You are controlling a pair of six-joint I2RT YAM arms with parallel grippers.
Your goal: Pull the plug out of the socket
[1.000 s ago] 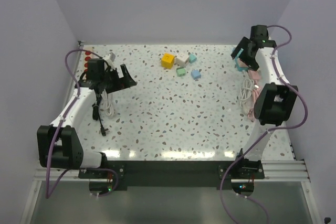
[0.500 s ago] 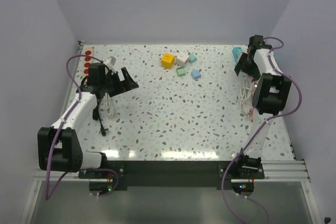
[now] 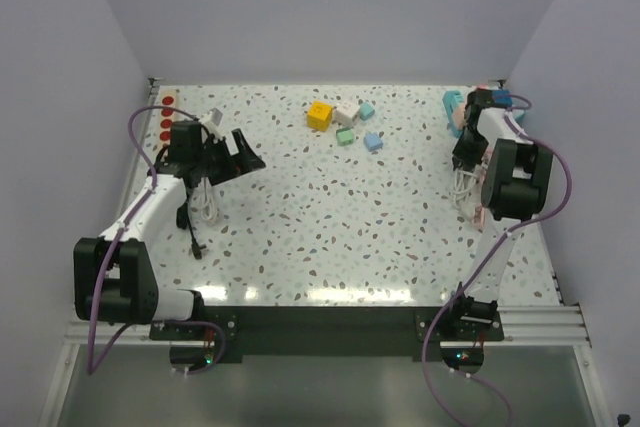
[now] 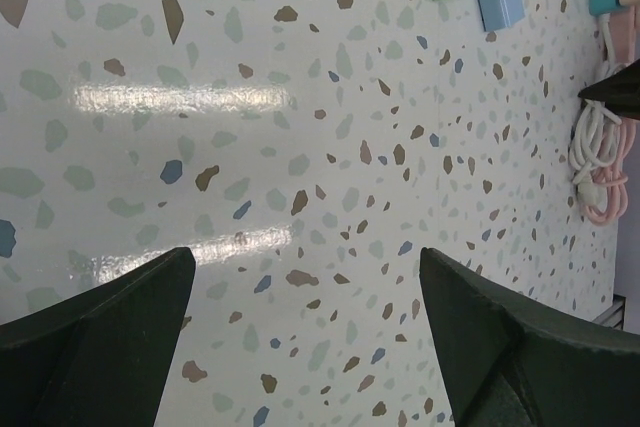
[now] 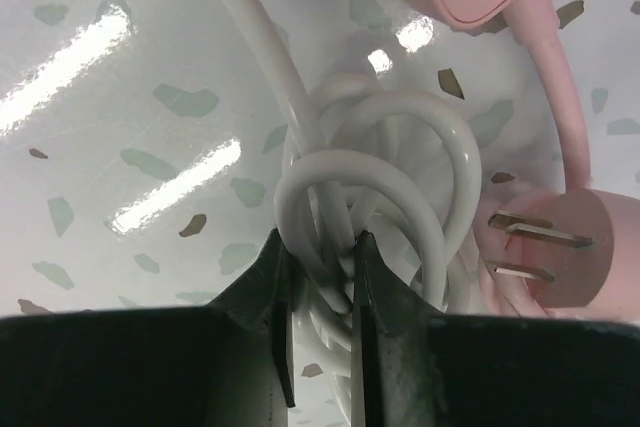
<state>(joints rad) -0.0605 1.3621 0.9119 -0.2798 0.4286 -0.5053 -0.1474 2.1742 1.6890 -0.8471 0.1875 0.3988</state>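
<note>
Down at the coiled white cable [image 5: 345,165], the right gripper [image 5: 320,247] pinches one loop, its wrist pitched steeply toward the speckled counter [image 5: 120,127]. Just beside that coil lies the pink plastic plug [image 5: 560,247], prongs bare. Well apart from the coil, the left gripper [image 4: 305,257] hovers spread.

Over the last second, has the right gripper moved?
Yes. The right gripper moved nearer, off the teal block onto the white cable coil.

One yellow cube [image 3: 319,115] is in view. Just right of it lie four: cream block [image 3: 343,117], green block [image 3: 345,136], teal block [image 3: 367,111], blue block [image 3: 373,141].
</note>
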